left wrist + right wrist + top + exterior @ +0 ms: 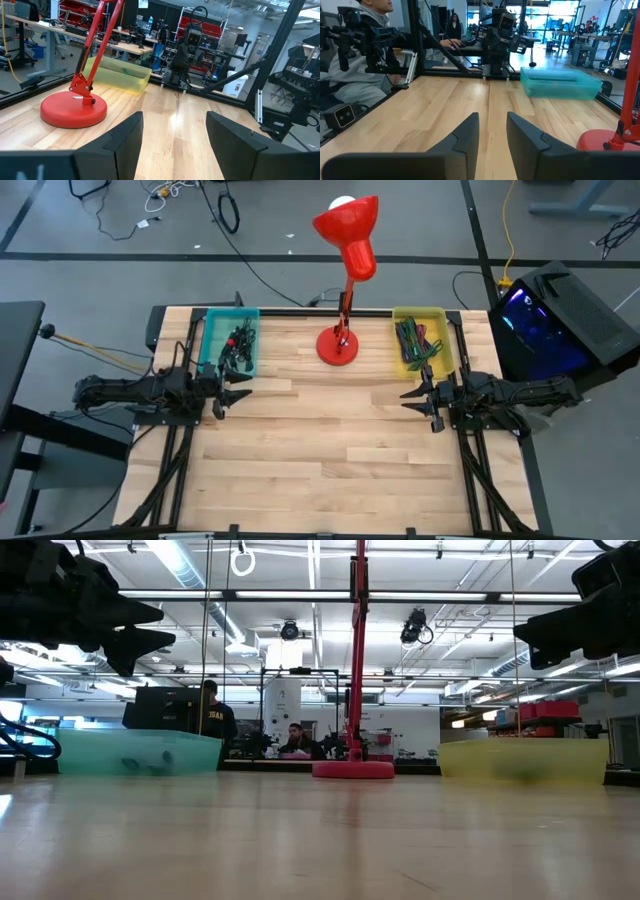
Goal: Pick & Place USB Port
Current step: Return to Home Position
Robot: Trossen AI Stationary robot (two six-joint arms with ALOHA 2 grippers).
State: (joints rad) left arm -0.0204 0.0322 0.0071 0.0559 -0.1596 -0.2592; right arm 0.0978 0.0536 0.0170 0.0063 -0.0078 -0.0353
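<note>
A teal bin (229, 343) at the table's far left holds several dark USB parts and cables (238, 340). A yellow bin (422, 340) at the far right holds green and red cables (416, 342). My left gripper (240, 395) hovers open and empty just near of the teal bin, above the table. My right gripper (412, 398) hovers mostly shut and empty just near of the yellow bin. Both grippers point toward the table's middle. In the low view both bins (140, 752) (522, 759) rest on their bottoms on the table.
A red desk lamp stands with its round base (338, 346) between the two bins at the far middle, its shade (350, 228) reaching past the far edge. The wooden table top (330, 450) lies bare in the middle and near side. People sit beyond the table.
</note>
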